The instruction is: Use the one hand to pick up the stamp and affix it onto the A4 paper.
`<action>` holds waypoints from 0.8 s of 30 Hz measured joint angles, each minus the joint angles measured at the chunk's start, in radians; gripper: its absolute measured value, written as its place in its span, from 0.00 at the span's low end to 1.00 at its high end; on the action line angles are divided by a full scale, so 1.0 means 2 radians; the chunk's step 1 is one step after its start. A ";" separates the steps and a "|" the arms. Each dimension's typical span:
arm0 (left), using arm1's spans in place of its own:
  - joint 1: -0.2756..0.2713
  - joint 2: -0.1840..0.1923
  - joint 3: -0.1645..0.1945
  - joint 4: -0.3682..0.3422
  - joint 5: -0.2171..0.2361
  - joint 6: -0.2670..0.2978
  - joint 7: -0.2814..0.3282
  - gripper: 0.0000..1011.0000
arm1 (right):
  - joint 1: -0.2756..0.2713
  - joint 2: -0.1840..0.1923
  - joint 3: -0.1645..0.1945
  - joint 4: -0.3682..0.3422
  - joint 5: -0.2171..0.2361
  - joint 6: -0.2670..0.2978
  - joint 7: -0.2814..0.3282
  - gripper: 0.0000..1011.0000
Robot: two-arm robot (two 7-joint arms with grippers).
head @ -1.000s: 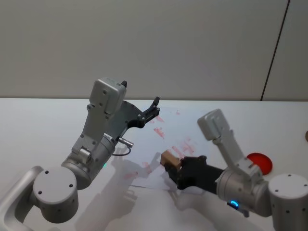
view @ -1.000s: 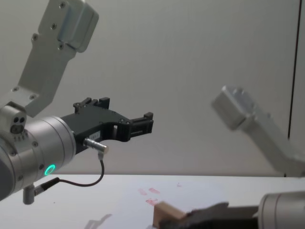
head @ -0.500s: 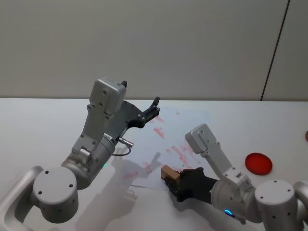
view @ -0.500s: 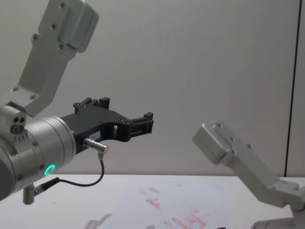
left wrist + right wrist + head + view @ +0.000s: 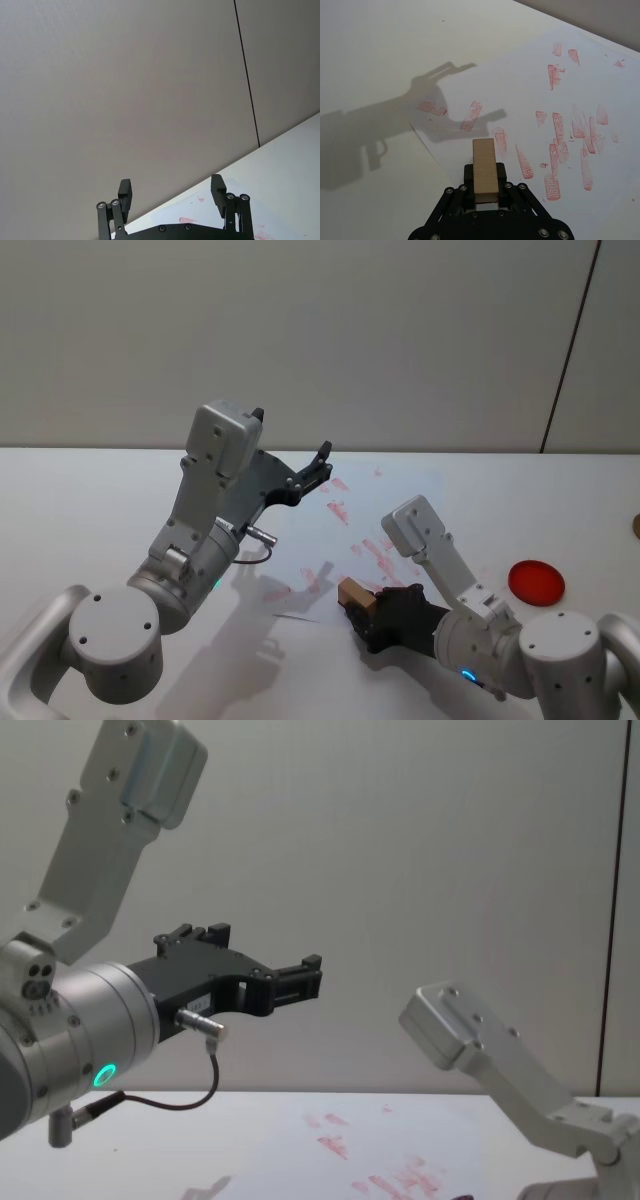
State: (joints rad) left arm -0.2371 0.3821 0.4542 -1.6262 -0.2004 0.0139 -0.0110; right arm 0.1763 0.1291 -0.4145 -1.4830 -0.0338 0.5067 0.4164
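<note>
plain grey wall (image 5: 400, 330) with a dark vertical seam (image 5: 573, 340) behind white tabletop (image 5: 80, 500)

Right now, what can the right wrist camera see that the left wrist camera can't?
Right wrist view's own: the right gripper shut on the stamp, above the A4 paper near its edge, and an arm's shadow on the table. Left wrist view's own: the left gripper, open and empty, raised before a grey wall with a dark seam. Shared: the A4 paper with its red prints.
</note>
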 joint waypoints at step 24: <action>0.000 0.000 0.000 0.000 0.000 0.000 0.000 0.99 | 0.008 -0.010 0.012 -0.034 0.063 0.008 -0.024 0.22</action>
State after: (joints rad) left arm -0.2371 0.3821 0.4542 -1.6262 -0.2004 0.0139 -0.0109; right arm 0.1916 0.1096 -0.3899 -1.5501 0.0929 0.5227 0.3688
